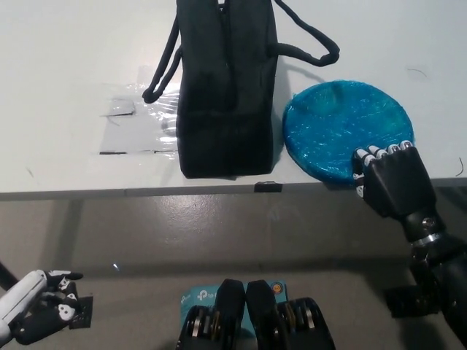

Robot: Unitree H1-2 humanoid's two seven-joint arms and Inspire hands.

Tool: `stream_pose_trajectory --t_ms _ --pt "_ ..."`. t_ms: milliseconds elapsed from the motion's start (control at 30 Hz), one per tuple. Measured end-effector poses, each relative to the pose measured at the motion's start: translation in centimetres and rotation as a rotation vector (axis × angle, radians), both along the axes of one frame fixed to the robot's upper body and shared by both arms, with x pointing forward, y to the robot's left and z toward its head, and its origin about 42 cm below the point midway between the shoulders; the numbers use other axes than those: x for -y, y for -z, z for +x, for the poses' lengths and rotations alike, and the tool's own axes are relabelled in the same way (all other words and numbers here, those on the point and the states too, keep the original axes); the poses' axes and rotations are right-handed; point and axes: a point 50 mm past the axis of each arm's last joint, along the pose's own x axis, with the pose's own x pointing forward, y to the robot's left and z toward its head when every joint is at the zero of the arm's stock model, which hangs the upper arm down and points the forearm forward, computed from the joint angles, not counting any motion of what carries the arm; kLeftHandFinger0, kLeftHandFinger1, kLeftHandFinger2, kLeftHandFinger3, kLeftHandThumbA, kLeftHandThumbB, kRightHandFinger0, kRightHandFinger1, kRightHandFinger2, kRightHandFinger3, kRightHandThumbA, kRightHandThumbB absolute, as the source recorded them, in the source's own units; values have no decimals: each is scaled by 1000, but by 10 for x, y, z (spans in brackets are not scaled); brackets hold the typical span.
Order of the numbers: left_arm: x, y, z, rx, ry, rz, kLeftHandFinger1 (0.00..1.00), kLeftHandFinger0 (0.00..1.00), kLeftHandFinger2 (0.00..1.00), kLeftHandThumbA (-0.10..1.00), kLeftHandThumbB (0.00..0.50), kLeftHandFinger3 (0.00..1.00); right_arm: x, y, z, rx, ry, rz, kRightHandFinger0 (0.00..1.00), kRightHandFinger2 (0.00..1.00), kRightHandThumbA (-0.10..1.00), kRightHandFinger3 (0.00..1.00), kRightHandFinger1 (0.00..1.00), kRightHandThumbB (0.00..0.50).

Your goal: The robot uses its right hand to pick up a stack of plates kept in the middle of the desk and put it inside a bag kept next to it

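white desk [66, 87], near edge running across. black bag [226, 87] upright mid-desk, handles flopped both sides. blue stack of plates [343, 124] just right of it, at the near edge. right hand [390, 179] curls fingers [368, 154] over the stack's near rim, clamped on it. left hand [33, 317] rests low, far left, off the desk; its grip cannot be told.

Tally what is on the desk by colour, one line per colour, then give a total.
Black: 1, the bag, standing beside the plates.
Blue: 1, the stack of plates in clear wrap, at the desk's front edge, with the right hand curled over its near rim.
Clear: 1, a plastic sheet lying flat on the bag's other side.
Total: 3.
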Motion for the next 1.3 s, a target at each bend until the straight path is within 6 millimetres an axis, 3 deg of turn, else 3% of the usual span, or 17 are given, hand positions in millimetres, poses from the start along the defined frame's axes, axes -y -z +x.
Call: stream_pose_trajectory --t_ms 67,133,167,200,233,267,300,333,367,400,433,533,567,867,900,1067,1300 --pt "-1 -1 0 1 2 9 771 761 824 -100 0 911 0 0 -1 -6 -1 8 0 276 -100 96 0 120" --pt "-1 -1 -1 -1 3 10 781 771 829 -100 0 924 1 1 -3 -10 0 24 0 222 -100 59 0 191" --pt "-1 0 -1 -2 3 10 780 771 829 -100 0 923 2 1 -3 -11 0 31 0 267 -100 12 0 229" --pt "-1 0 -1 -3 3 10 781 771 831 -100 0 926 2 0 -3 -12 -1 39 0 319 -100 1 0 230" --pt "-1 0 -1 -5 3 10 770 762 824 -100 0 929 3 0 -4 -10 -2 46 0 395 -100 106 35 182" --pt "-1 1 -2 -7 3 10 769 760 823 -100 0 929 3 -1 -6 -8 -6 54 0 419 -100 111 39 151" --pt "-1 2 -3 -9 4 10 766 759 821 -100 0 925 3 -2 -7 -7 -8 60 0 462 -100 344 102 18" --pt "0 3 -3 -13 5 10 766 758 821 -100 0 925 3 -3 -9 -8 -9 67 272 770 74 954 426 70" --pt "0 4 -4 -14 4 11 763 756 819 -100 0 926 4 -6 -12 -11 -9 75 686 1000 391 1000 820 85" --pt "0 4 -4 -14 3 11 768 763 826 -100 0 931 3 -9 -15 -14 -10 80 963 1000 634 1000 1000 156" --pt "0 5 -5 -16 1 12 768 764 826 -100 0 931 2 -11 -17 -20 -11 77 1000 1000 708 1000 1000 209" --pt "1 5 -5 -17 4 11 753 743 800 -100 0 842 -2 -17 -23 -38 -10 70 1000 1000 873 1000 1000 483" --pt "1 6 -5 -18 6 11 754 744 798 -100 0 826 -4 -18 -25 -45 -6 66 1000 1000 872 1000 1000 497" --pt "3 7 -5 -17 8 9 743 741 782 -100 0 748 -13 -29 -40 -135 51 20 1000 1000 829 1000 1000 500" --pt "3 7 -5 -18 9 7 752 756 787 -100 0 735 -14 -31 -41 -144 58 16 1000 1000 939 1000 1000 500" --pt "4 8 -5 -15 9 2 739 753 769 -100 0 698 -17 -43 -42 -186 101 17 1000 1000 964 1000 1000 500" --pt "3 6 -4 -2 2 -1 740 754 752 -100 0 662 -20 -60 -44 -254 162 37 1000 1000 825 1000 1000 500"
